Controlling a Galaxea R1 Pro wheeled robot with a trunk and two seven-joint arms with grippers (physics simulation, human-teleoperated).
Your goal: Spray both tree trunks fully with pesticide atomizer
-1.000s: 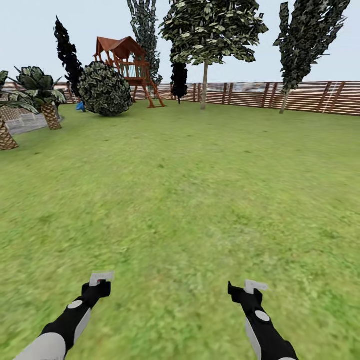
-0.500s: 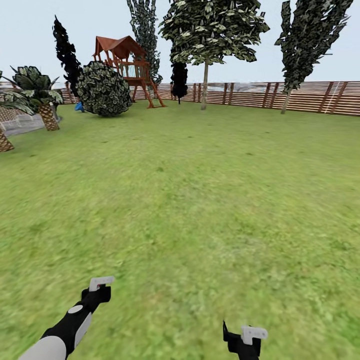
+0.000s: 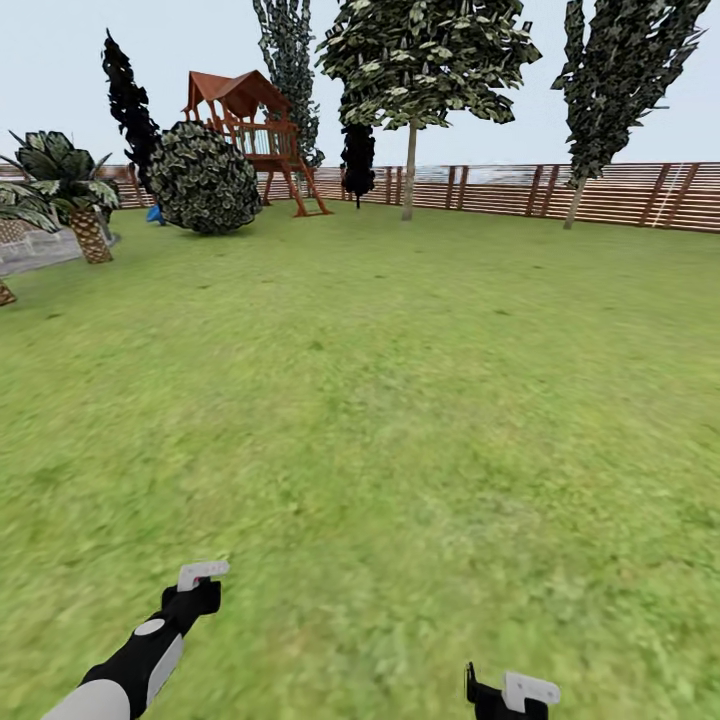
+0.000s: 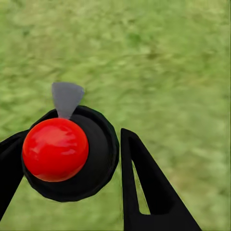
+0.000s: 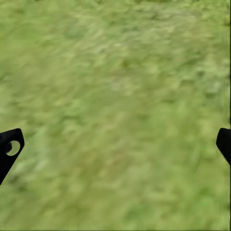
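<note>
Head view: the robot is rolling across the lawn (image 3: 400, 400) while the right end effector (image 3: 512, 692) is dropping toward 6 o'clock.

Left wrist: the left end effector (image 4: 72, 159) is gripping the pesticide atomizer (image 4: 55, 149).

Right wrist: fingers (image 5: 9, 147) are spread apart over grass.

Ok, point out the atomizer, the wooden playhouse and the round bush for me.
pesticide atomizer (image 4: 55, 149): left wrist view, on its red top, between the gripper fingers.
wooden playhouse (image 3: 240, 98): head view, on its brown roof.
round bush (image 3: 205, 180): head view, on the middle of its foliage.
</note>
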